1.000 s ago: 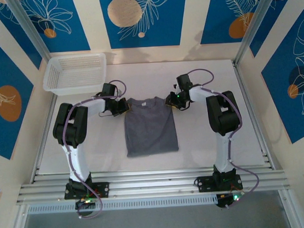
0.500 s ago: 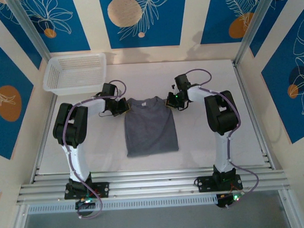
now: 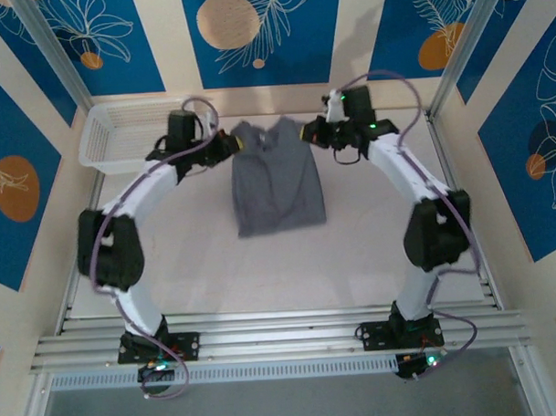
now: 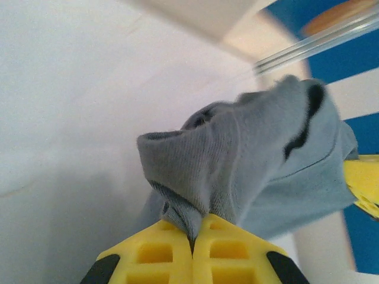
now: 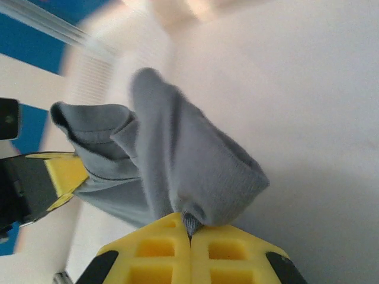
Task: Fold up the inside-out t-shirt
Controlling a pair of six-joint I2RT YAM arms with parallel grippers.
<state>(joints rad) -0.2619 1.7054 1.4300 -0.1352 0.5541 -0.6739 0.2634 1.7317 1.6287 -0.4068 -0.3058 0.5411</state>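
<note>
**Top external view.** The inside-out t-shirt (image 3: 279,185) is sitting in the far middle of the desk (image 3: 380,250). Its collar edge is raised toward the back wall, and its hem end appears to be resting on the desk nearer the arm bases. The left end effector (image 3: 228,144) is gripping the shirt's left shoulder corner. The right end effector (image 3: 308,132) is gripping the right shoulder corner at a matching height. Holding both corners level is leaving the top edge sagging between them, but probably serves to ready the body panel for a lengthwise fold. The white mesh basket (image 3: 120,140) is standing in the far left corner, just beside the left arm and apart from the garment.

**Left wrist view.** The left end effector (image 4: 192,236) is fully closed, with a bunched ridge of grey fabric (image 4: 249,160) clamped between the yellow pads. The cloth is rising clear of the desk and sagging toward the other end effector's yellow finger at the right edge.

**Right wrist view.** The right end effector (image 5: 189,232) is likewise closed tight on a fold of the shirt (image 5: 177,160). The fabric is draping across toward the left end effector (image 5: 59,171), so the garment is being carried by both grips.
</note>
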